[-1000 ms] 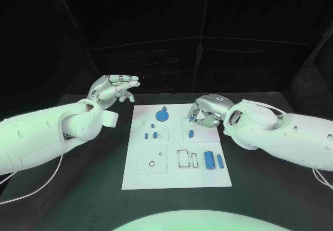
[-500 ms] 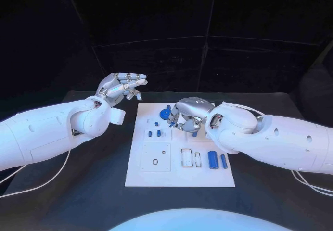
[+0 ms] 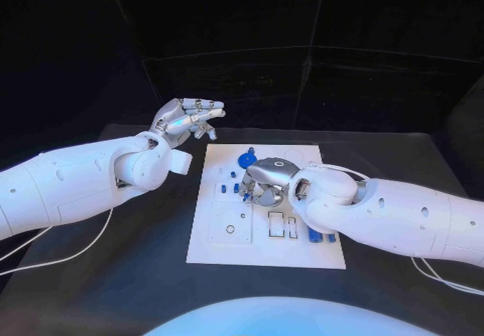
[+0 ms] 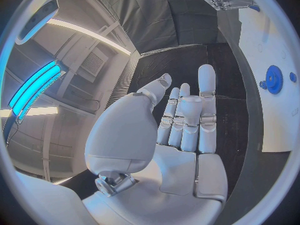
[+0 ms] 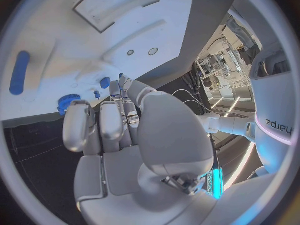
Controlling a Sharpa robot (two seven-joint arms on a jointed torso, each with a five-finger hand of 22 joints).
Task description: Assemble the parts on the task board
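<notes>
- Since the earlier frames, the right hand (image 3: 264,183) has travelled from the board's right-hand column toward its middle, and now hovers over the small blue pegs (image 3: 228,187); the left hand (image 3: 189,117) has stayed raised off the board's far left corner.
- Head view: the task board (image 3: 262,252) lies between both arms. The right hand's fingers curl downward over the pegs; whether they grip one cannot be determined. Beyond the right hand sits the blue gear (image 3: 245,159); behind its wrist lie blue cylinders (image 3: 317,236).
- Head view, left hand: fingers loosely bent, apart, holding nothing.
- Left wrist view: the left hand (image 4: 181,135) shows fingers extended side by side with a bare palm; the gear (image 4: 274,79) lies off to the right of the fingers.
- Right wrist view: the right hand (image 5: 119,130) points its fingers (image 5: 78,125) at the board, with a peg (image 5: 105,82) just beyond the fingertips and a blue cylinder (image 5: 19,72) farther off.
- Handling judgement: the parts look light, rigid and smooth, so likely slippery. Pinch a peg at mid-shank and keep it upright.
</notes>
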